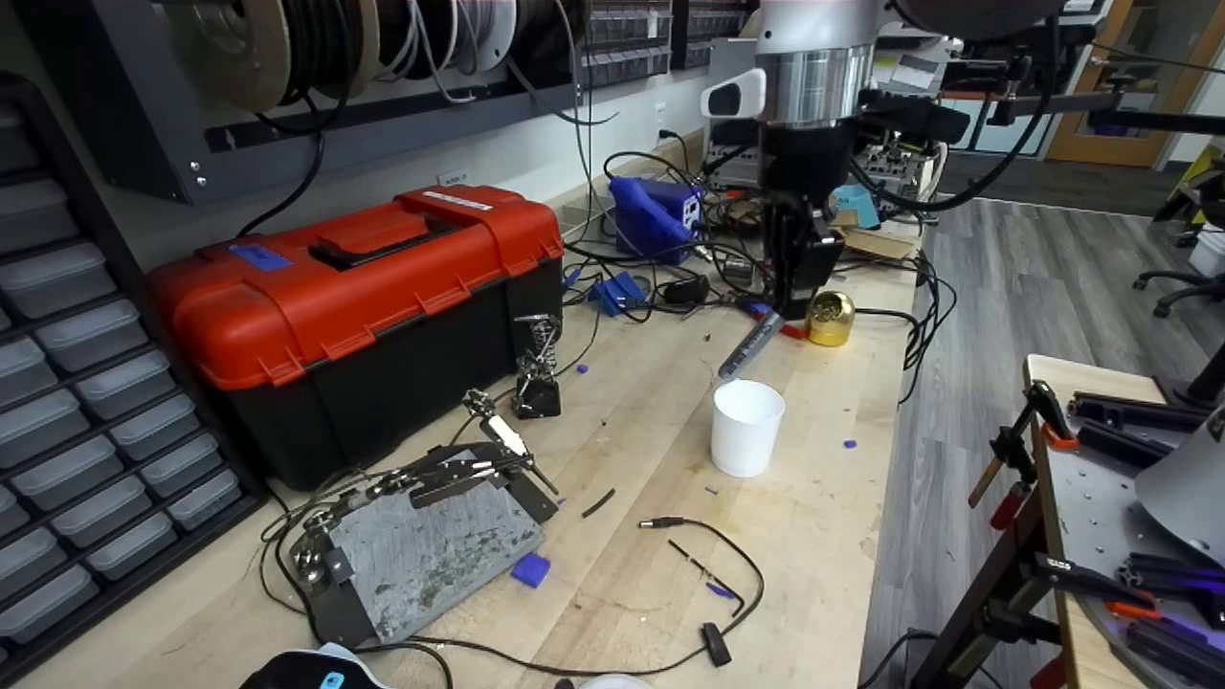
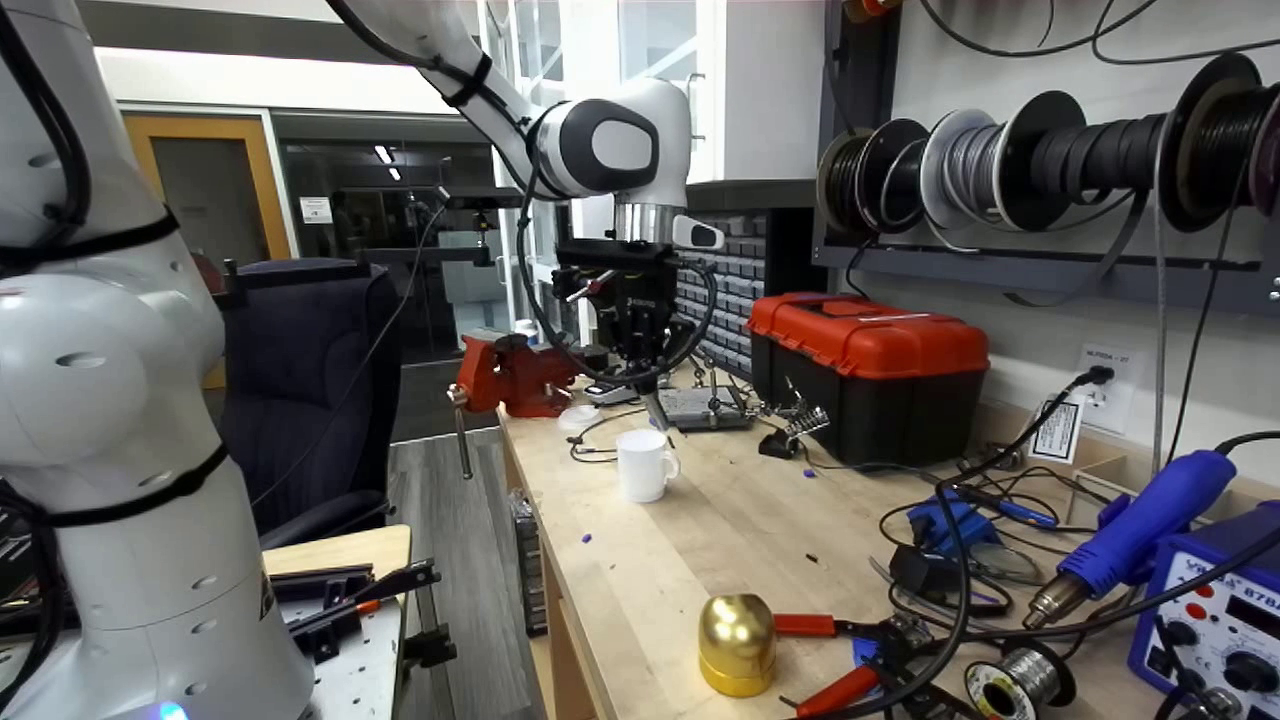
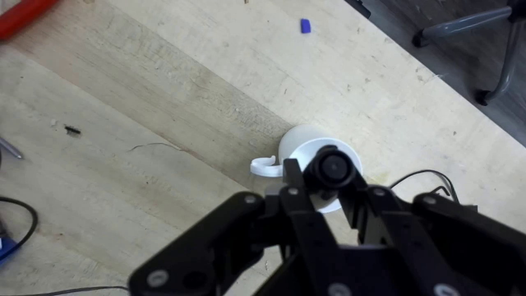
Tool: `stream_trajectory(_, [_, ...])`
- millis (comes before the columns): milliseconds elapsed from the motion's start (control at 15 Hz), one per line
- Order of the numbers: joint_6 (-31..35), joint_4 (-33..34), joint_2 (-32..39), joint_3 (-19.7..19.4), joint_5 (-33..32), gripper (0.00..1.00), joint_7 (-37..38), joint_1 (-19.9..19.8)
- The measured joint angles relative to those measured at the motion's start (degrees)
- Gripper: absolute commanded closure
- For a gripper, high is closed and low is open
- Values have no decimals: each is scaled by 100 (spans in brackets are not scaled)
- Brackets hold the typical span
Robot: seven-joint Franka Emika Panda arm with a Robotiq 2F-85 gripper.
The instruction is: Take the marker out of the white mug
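While the two black fingers (image 1: 798,287) hang above the worktop (image 1: 651,411) in an exterior view, they pinch one marker (image 1: 753,343) by its upper end. It slants, its lower end seemingly just over the rim of one white mug (image 1: 746,435), which stands upright; the grey barrel bears lettering too small to read. Farther back, one gold pot (image 1: 830,327) has a closed, rounded top. One toolbox (image 1: 383,277), red lid down, carries a strip of blue tape (image 1: 259,256) and a white label (image 1: 457,200) that I cannot read.

In an exterior view, one red vise (image 2: 515,375) stands at the worktop's edge, and the marker slopes between fingers and mug. One blue station (image 2: 1220,622) bears what looks like "878". Near the gold pot lie two red tool handles (image 2: 803,625); one spool of solder (image 2: 1033,672) is near the station. One white tag (image 2: 1057,427) by the wall outlet (image 2: 1122,395) has print too small to make out.

In the wrist view, the marker's round black end sits between the fingertips, in front of the mug's mouth; the mug's inside, partly covered, shows white.
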Motion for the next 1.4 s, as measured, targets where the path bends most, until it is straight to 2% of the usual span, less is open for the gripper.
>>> stream_trajectory(333, [69,248,-46,-205,-290,94,150,-113])
stream_trajectory(533, [335,256,-7,-327,-380,94,167,-229])
stream_trajectory(867, [1190,173,244,-507,-390,94,168,-374])
stream_trajectory(1400, [2694,-128,1176,-587,-271,94,200,-518])
